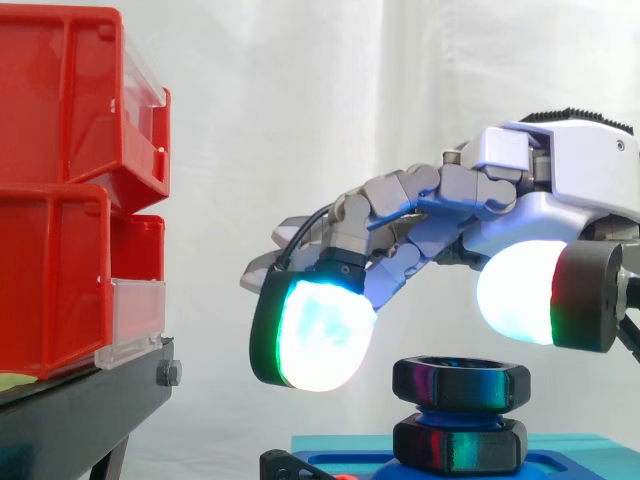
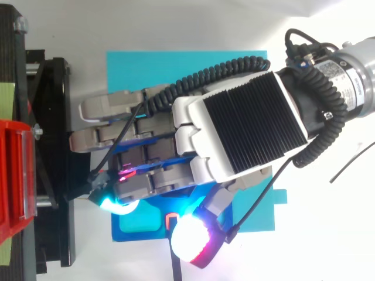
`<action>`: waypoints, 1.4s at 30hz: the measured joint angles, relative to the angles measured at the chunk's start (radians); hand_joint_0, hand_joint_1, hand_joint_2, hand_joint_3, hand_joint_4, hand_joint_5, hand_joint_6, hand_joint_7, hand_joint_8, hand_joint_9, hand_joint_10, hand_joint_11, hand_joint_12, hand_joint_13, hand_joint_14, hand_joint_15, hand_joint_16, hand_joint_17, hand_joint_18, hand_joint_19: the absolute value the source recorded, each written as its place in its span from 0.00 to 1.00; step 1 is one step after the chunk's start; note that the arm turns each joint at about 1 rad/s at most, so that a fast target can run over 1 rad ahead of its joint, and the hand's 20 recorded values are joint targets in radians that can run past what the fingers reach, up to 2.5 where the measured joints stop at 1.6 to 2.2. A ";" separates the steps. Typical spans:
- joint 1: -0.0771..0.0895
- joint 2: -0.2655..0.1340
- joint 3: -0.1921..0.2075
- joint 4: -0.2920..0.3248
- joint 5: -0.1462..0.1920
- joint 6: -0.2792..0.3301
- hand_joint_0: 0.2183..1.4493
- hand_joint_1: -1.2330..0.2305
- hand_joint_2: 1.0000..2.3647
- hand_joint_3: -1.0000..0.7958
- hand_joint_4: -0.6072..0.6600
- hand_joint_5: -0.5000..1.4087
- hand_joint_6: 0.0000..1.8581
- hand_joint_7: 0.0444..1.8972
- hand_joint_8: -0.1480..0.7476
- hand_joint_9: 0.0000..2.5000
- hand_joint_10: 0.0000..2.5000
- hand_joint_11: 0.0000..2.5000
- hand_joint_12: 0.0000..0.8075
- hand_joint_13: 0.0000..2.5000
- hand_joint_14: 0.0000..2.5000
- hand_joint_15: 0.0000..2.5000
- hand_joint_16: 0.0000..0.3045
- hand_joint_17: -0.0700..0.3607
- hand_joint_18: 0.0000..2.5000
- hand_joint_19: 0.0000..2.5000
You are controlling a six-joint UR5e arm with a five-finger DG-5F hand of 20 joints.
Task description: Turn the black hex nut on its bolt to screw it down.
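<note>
A black hex nut point(image 1: 460, 383) sits high on a blue bolt point(image 1: 452, 411), and a second black nut point(image 1: 458, 445) lies below it on the blue fixture point(image 1: 350, 465). My hand point(image 1: 560, 190) hovers just above the upper nut without touching it. One glowing white-cyan fingertip point(image 1: 320, 335) hangs left of the nut. The glowing thumb pad point(image 1: 520, 293) hangs above its right side. The fingers are relaxed, spread apart, and hold nothing. In the top view the hand point(image 2: 246, 123) covers the nuts and the bolt.
Stacked red bins point(image 1: 70, 100) stand on a black stand point(image 1: 80, 410) to the left of the hand. A cyan base plate point(image 2: 176, 67) lies under the blue fixture point(image 2: 137, 225), next to the stand point(image 2: 53, 146).
</note>
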 measured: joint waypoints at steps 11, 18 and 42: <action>-0.010 -0.001 0.000 -0.016 -0.021 -0.019 0.21 0.60 0.00 0.28 0.66 0.19 0.37 0.47 0.45 0.28 0.00 0.10 0.37 0.12 0.00 0.01 0.12 0.35 0.00 0.02; -0.011 -0.001 0.000 -0.018 -0.020 -0.019 0.21 0.61 0.00 0.28 0.65 0.19 0.37 0.48 0.45 0.28 0.00 0.10 0.37 0.12 0.00 0.01 0.12 0.35 0.00 0.01; -0.006 -0.001 0.000 -0.025 -0.030 -0.018 0.23 0.59 0.00 0.28 0.65 0.19 0.44 0.43 0.45 0.30 0.00 0.11 0.36 0.13 0.00 0.01 0.11 0.34 0.00 0.01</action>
